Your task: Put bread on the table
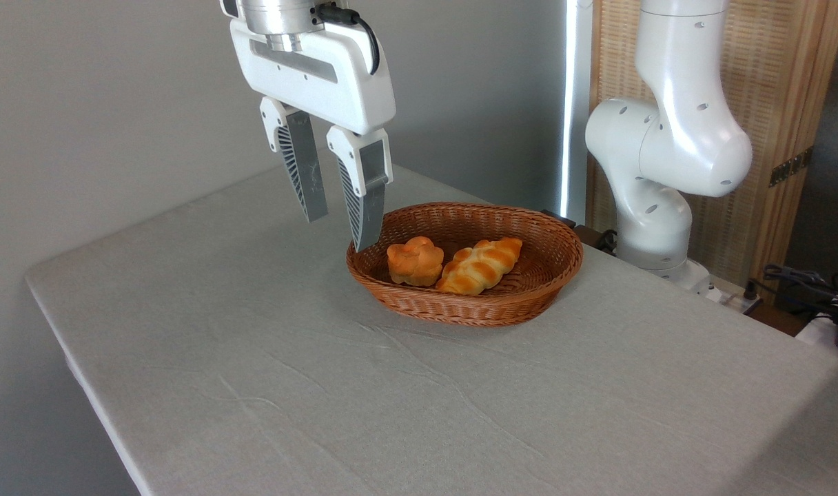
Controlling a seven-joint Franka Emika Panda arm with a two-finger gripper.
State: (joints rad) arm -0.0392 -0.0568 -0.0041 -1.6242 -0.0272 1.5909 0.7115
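Note:
The bread [415, 260], a small round knotted bun with an orange-golden crust, lies in the left part of a brown wicker basket [529, 289]. The table [267, 372] is covered in a light grey, slightly wrinkled cloth. My gripper [338, 233] hangs open above the basket's left rim, up and to the left of the bread, with nothing between its fingers. Its right fingertip [365, 238] shows just in front of the rim.
A longer braided loaf [479, 266] lies beside the bun in the basket. The arm's white base [657, 207] stands at the table's back right, with cables [805, 282] beyond it. The table's left edge [67, 344] runs diagonally forward.

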